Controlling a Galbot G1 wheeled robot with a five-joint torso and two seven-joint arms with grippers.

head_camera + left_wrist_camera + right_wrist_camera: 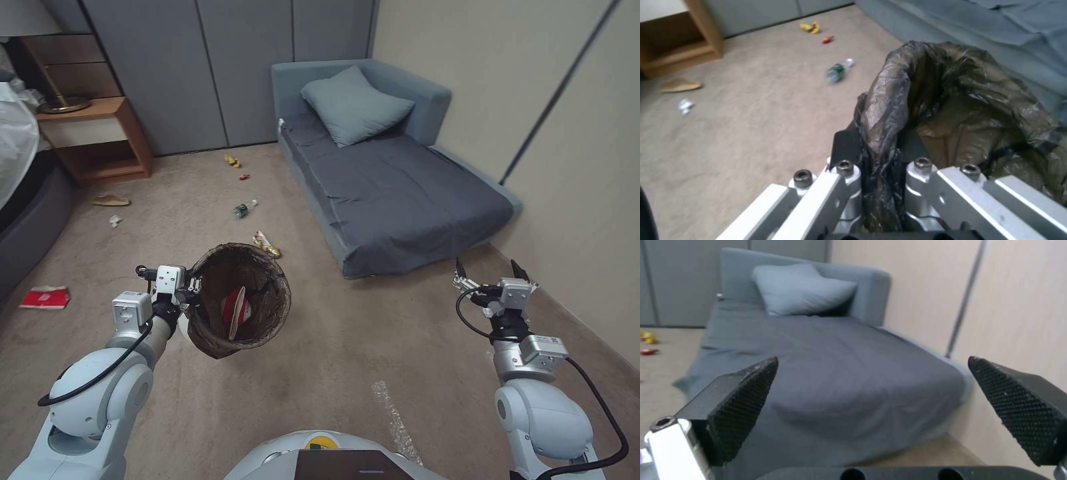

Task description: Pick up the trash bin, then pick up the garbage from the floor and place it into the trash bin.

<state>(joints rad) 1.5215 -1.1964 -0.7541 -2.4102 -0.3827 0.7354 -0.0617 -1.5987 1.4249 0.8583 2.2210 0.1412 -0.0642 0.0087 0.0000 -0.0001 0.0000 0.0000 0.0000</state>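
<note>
The trash bin [239, 300], lined with a crinkled brown-black bag, hangs above the carpet [347, 347], its rim pinched by the left gripper [190, 288]; red-and-white litter lies inside. The right gripper [489, 273] hovers wide open, empty, near the grey daybed [393, 187]. A green-labelled bottle [244, 209], snack wrappers [267, 245] and a red packet [45, 297] lie scattered; no lettering is legible.

I'm looking into what reads as a bedroom or hotel-style room: beige carpet [333, 373] runs wall to wall, and a grey daybed [400, 193] with a matching cushion [353, 103] fills the upper right of the frame. At the upper left stands a wooden bedside shelf [100, 137] with a brass lamp base [63, 103] on it, beside the edge of a bed with white bedding [15, 143]. Grey wardrobe-like panels [220, 67] line the back wall.
</note>
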